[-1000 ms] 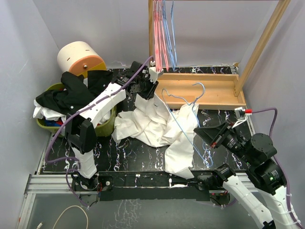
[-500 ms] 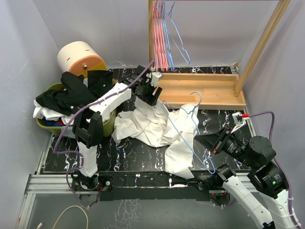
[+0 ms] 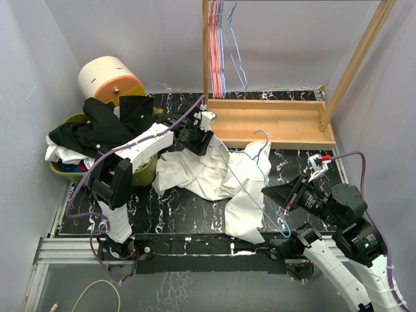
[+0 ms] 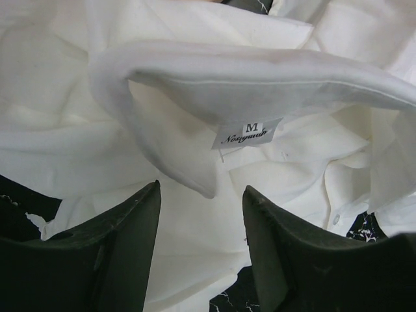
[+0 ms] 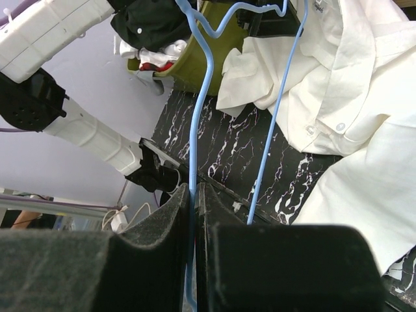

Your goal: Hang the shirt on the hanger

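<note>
Right wrist: right fingers (image 5: 130,260) clamp the hanger (image 5: 202,117); left fingers (image 4: 117,253) apart over shirt (image 4: 260,78).

A black marbled table (image 3: 175,209) is enclosed by pale grey walls (image 3: 130,32). A wooden rack (image 3: 296,123) is set far right, a cream drum (image 3: 104,75) far left.

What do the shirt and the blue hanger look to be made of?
Shirt: thin woven cloth, matte white, probably cotton or a blend; it creases softly and lies limp. Hanger: thin wire with a smooth light-blue coat, likely painted or plastic-coated metal; it keeps its sharp bends.
</note>
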`<state>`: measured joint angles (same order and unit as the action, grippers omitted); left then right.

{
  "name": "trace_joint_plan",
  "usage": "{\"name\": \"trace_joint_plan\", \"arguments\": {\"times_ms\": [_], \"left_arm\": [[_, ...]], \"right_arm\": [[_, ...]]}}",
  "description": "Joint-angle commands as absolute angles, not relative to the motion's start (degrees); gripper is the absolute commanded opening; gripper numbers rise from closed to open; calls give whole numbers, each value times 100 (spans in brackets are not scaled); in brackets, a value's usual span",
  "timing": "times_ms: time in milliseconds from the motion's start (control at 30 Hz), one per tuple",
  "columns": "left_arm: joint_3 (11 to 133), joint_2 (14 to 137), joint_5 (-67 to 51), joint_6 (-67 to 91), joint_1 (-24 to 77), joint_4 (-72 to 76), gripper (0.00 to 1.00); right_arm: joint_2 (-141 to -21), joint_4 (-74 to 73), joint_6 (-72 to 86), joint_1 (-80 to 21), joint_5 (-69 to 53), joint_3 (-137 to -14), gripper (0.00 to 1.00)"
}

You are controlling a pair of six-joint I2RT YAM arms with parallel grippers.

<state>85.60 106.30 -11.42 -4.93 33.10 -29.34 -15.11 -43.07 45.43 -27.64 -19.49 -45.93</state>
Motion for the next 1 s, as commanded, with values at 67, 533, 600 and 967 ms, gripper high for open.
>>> {"name": "trace_joint_plan", "arguments": {"times_ms": [67, 533, 600, 967], "left_arm": [[8375, 10273, -1256, -449, 3288, -2555, 49], [8629, 10430, -1121, -351, 3239, -2570, 0], [8648, 10296, -1204, -370, 3222, -2629, 0], [8840, 9725, -1699, -445, 3027, -3092, 0]], "right_arm": [[-1628, -3863, 4427, -2745, -2009, -4539, 8], [-1899, -3756, 4331, -2749, -2047, -4465, 8], [-1948, -3612, 4332, -2751, -2069, -4378, 8], [-2445, -2373, 4338, -2746, -2182, -3935, 8]]}}
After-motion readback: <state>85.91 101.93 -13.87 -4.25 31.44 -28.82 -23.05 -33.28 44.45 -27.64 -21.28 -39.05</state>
